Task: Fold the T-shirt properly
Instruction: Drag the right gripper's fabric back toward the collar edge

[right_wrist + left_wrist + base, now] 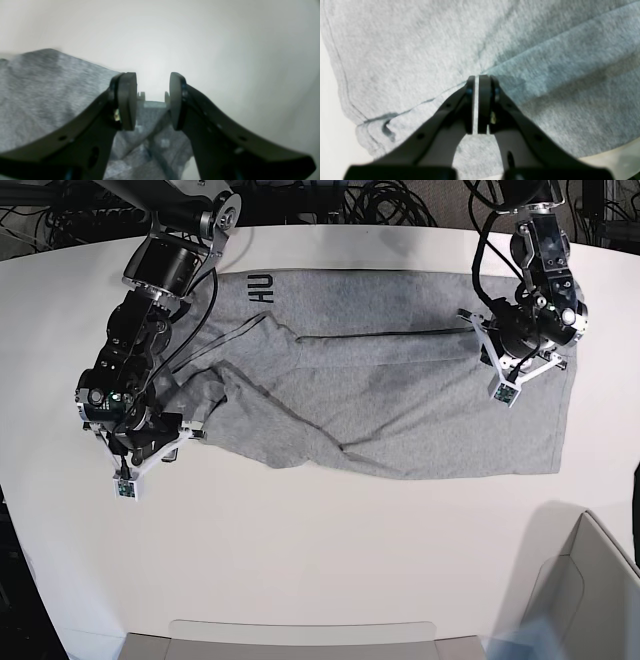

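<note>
Left wrist view: the T-shirt (420, 50) fills nearly the whole picture, its stitched hem running down the left edge beside the white table (330, 140). A fold ridge runs from the upper right down to the tips of the left gripper (477, 78), whose jaws are pressed almost together with only a pale sliver between them, shut on nothing above the cloth.

Right wrist view: the grey fabric lies to the left and below the right gripper (153, 100), with bare table beyond. The jaws stand clearly apart and nothing sits between the pads; the cloth is under them, released.

Base view: the T-shirt (400, 400) is spread across the far half of the table (320, 560), rumpled at its left end, with dark letters at the far-left edge. The left arm hovers above the shirt's right part. The right arm hangs over the shirt's left end, near its bunched edge.
</note>
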Robot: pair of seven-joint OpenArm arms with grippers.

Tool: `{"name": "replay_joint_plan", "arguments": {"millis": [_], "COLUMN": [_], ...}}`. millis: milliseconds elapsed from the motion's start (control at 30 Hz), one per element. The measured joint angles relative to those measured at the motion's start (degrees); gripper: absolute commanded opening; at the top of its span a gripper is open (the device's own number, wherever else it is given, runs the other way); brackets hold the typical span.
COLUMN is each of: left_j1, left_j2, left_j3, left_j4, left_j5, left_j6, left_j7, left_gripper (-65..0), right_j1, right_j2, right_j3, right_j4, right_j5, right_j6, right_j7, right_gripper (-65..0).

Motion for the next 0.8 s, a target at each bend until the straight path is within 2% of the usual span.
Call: {"name": "replay_joint_plan", "arguments": {"millis": [233, 367, 400, 500, 533, 667, 733, 800], "left_j1": [0.0, 0.0, 0.0, 0.0, -0.2, -0.2, -0.2, -0.1], "left_j2": [0.0, 0.0, 0.0, 0.0, 0.0, 0.0, 0.0, 0.0], "left_j3": [0.0, 0.0, 0.0, 0.0, -0.1, -0.2, -0.2, -0.2], "left_j4": [0.0, 0.0, 0.0, 0.0, -0.1, -0.1, -0.1, -0.1], "left_j5": [-0.1, -0.2, -0.1, -0.2, -0.2, -0.2, -0.2, 0.0], "left_j6": [0.0, 0.0, 0.0, 0.0, 0.0, 0.0, 0.0, 0.0], "left_j7": [0.0, 0.0, 0.0, 0.0, 0.0, 0.0, 0.0, 0.0], "left_gripper": [-62.1, -62.1, -62.1, -62.1, -62.1, -62.1, -62.1, -62.1], "right_j1": [2.1, 3.4, 3.8, 4.1, 4.2, 4.8, 5.4, 6.1], "right_j2": [-0.2, 0.1, 0.1, -0.1, 0.0, 0.1, 0.1, 0.1], "right_j3": [0.0, 0.1, 0.1, 0.1, 0.0, -0.3, -0.4, -0.4], "right_j4": [-9.4, -15.9, -18.1, -23.4, -24.5, -27.3, -27.9, -28.5], "right_j5": [0.3, 0.0, 0.0, 0.2, 1.4, 1.3, 1.1, 1.1], "right_j6": [0.0, 0.0, -0.5, -4.9, -6.1, -6.5, -6.6, -6.9], "right_j7": [0.0, 4.6, 6.0, 8.9, 11.6, 14.8, 14.2, 13.8], "right_gripper": [-43.8, -43.8, -43.8, -43.9, -43.9, -44.6, -50.0, -62.0]}}
